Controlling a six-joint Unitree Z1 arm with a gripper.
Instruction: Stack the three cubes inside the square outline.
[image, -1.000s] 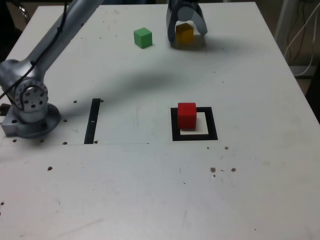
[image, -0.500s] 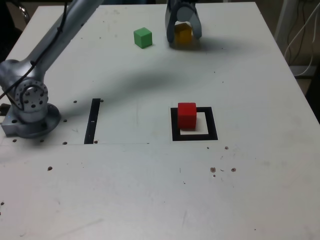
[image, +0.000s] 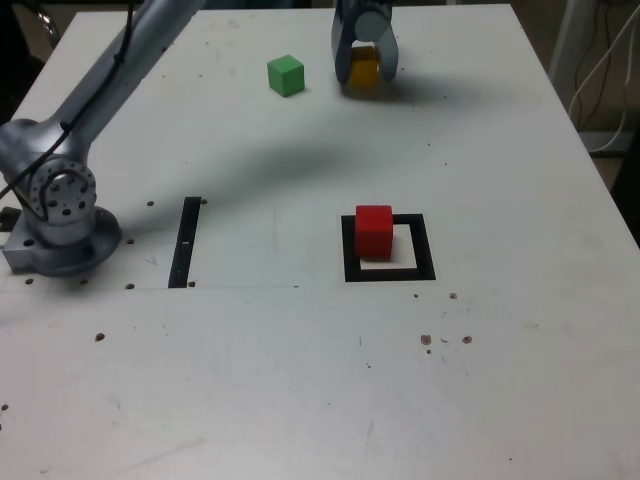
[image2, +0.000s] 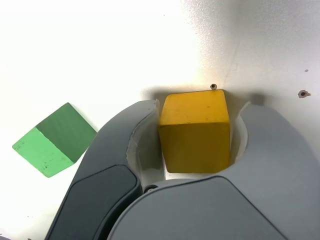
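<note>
Exterior view, left to right. Black strip (image: 185, 242) — one, thin, flat on the counter (image: 240, 380). Green cube (image: 286, 76) — one, on the counter near the far edge, just beside the hand. Hand (image: 365, 72) — one, lowered around the yellow cube (image: 364, 70), jaws partly open, one to each side of it; whether both sides press on it, cannot tell. Red cube (image: 374, 232) — one, within the square outline (image: 424, 248), toward its left side, overlapping the black border in this view, white centre showing at right.

White tabletop (image: 250, 370), surface pitted with small dark spots; pale cables (image: 605, 110) hang beyond the table's right edge in the exterior view.
</note>
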